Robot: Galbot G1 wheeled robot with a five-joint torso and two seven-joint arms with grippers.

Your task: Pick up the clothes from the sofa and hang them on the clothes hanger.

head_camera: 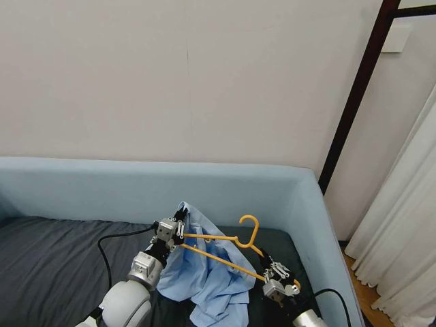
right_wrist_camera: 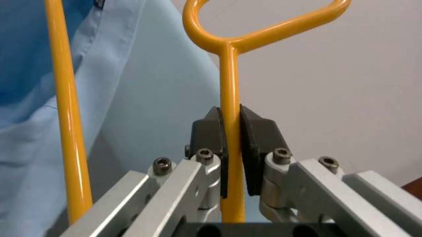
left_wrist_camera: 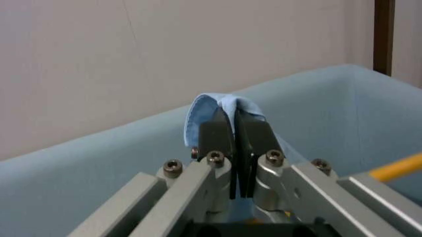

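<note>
- One yellow hanger (head_camera: 231, 263), held above the sofa seat. In the head view its long axis runs from 10 o'clock at the left gripper (head_camera: 180, 228) down to 4 o'clock at the right gripper (head_camera: 274, 272).
- The hook rises from mid-bar toward 12 o'clock, with its open end curling over toward 9 o'clock.
- One light blue shirt (head_camera: 204, 272), bunched. It hangs from the left gripper, behind the hanger's 10 o'clock half and spills down toward 6 o'clock onto the dark seat cushion.
- The top fold of the shirt stands up at the left gripper, against the sofa back.
- Left wrist view: the left gripper (left_wrist_camera: 234, 123) has its fingers pressed almost together, with a fold of the shirt (left_wrist_camera: 204, 106) pinched between the tips. A short length of the hanger (left_wrist_camera: 399, 168) shows off to one side.
- Right wrist view: the right gripper (right_wrist_camera: 230, 123) has its fingers closed tight on one yellow bar of the hanger (right_wrist_camera: 228, 74). The bar runs straight out from the tips to the loop, a second bar lies beside it, and the shirt (right_wrist_camera: 26, 59) is behind that one.
- One sofa (head_camera: 102, 184), pale blue at the back and the arm.
- Two grippers are at work, one toward each end of the hanger, well apart.
</note>
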